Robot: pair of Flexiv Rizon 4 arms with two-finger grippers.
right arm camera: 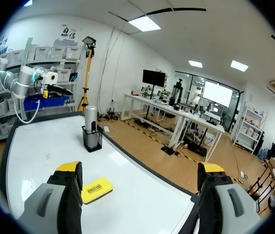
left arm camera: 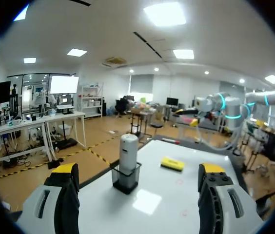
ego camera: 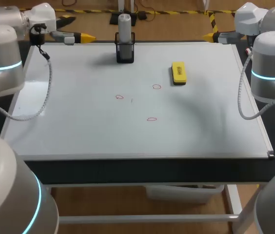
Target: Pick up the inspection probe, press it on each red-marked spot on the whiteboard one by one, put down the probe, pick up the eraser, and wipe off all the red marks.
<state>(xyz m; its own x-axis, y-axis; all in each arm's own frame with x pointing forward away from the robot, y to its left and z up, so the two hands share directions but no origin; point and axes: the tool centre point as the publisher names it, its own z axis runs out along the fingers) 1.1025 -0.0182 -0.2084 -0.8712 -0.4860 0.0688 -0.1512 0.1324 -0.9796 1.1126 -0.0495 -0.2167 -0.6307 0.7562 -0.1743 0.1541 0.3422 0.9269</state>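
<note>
Grey probe (ego camera: 124, 27) upright in black holder (ego camera: 125, 52). Both empty, wide open: left claw (left arm camera: 138, 168), right claw (right arm camera: 140, 166), well apart either side of holder. Risk: off-centre pinch could tip holder, snag probe on lift.

A flat white whiteboard with a thin silver frame (ego camera: 79, 131) forms the top of the table, its near side ending in a dark front edge above white metal legs (ego camera: 233, 201). Near the far edge, a little left of the middle, stands a small black open-topped square holder (ego camera: 125, 52) with an upright pale grey cylindrical probe (ego camera: 124, 27) in it. To its right and nearer, well apart from it, a yellow rectangular eraser (ego camera: 178, 73) lies flat on the board. Three small red outlined marks sit around the board's middle: a left one (ego camera: 119, 97), a right one (ego camera: 157, 87) just beside the eraser's near end, and a nearest one (ego camera: 151, 119).
</note>
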